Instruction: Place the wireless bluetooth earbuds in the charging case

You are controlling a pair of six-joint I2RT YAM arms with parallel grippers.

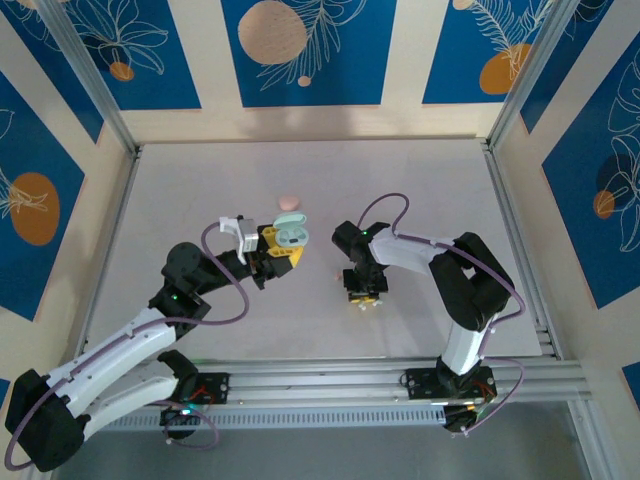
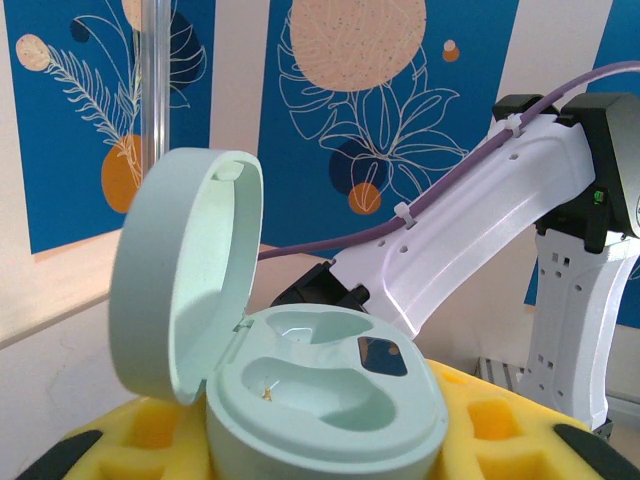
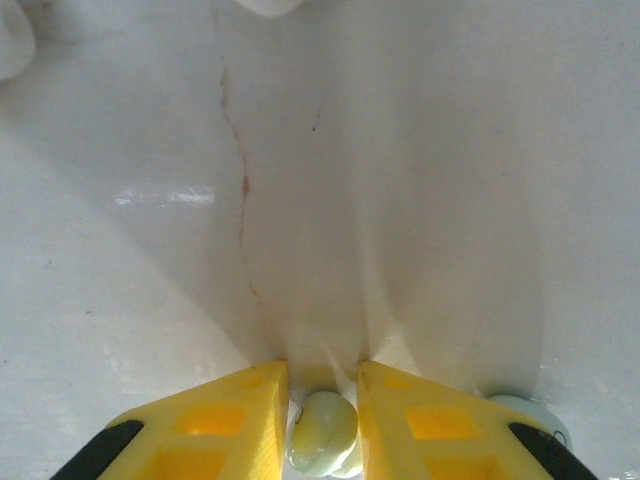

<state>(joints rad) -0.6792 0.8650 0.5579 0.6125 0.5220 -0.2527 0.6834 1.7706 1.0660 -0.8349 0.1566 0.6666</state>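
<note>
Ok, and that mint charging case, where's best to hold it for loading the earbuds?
Pinch the charging case low on its base, coming in sideways rather than from above, as the left gripper does; the open lid and upturned wells need the top free.

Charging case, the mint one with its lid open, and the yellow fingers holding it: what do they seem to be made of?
Charging case: likely hard moulded plastic with a satin mint finish, going by its smooth rounded edges and soft highlights. The flat face beside the wells holds a glossy dark insert.
Yellow fingers: probably plastic, matte, with square recessed pockets. I can't tell whether printed or moulded.
</note>
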